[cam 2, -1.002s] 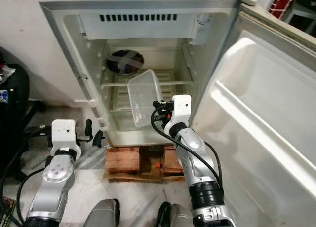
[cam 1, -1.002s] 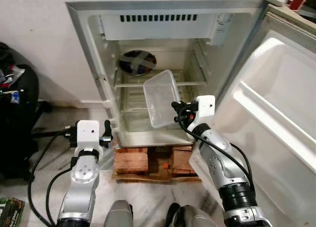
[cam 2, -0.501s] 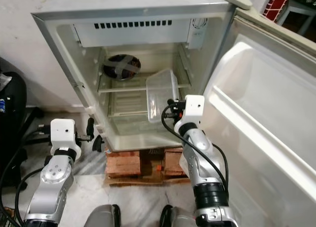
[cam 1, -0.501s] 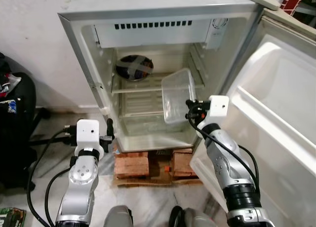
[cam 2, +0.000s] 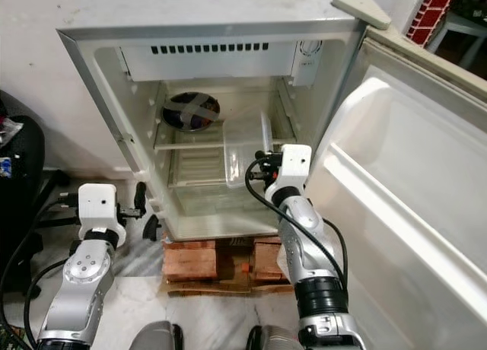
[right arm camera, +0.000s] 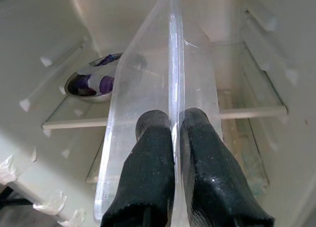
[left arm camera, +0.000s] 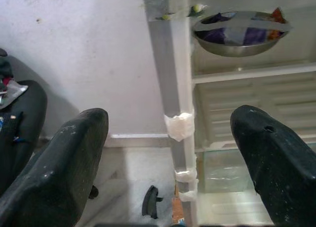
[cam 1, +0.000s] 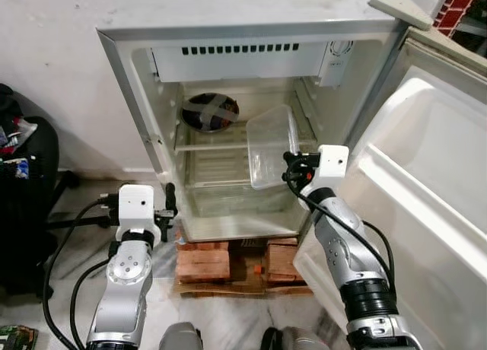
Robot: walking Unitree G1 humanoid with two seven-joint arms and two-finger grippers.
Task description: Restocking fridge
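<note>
1. Inside the small open white fridge [cam 1: 251, 76], the right claw [cam 1: 288, 172] pinches the rim of a clear plastic box [cam 1: 272, 146], holding it tilted by the middle shelf.
2. A metal bowl [cam 1: 210, 111] with tape sits on that shelf.
3. The left claw [left arm camera: 168, 153] hangs wide open near the fridge's left edge.

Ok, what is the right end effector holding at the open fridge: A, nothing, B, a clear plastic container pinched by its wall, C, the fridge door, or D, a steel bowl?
B: the right end effector has its two black fingers closed on the wall of the clear plastic container, while the taped steel bowl sits on the fridge's upper shelf.
</note>
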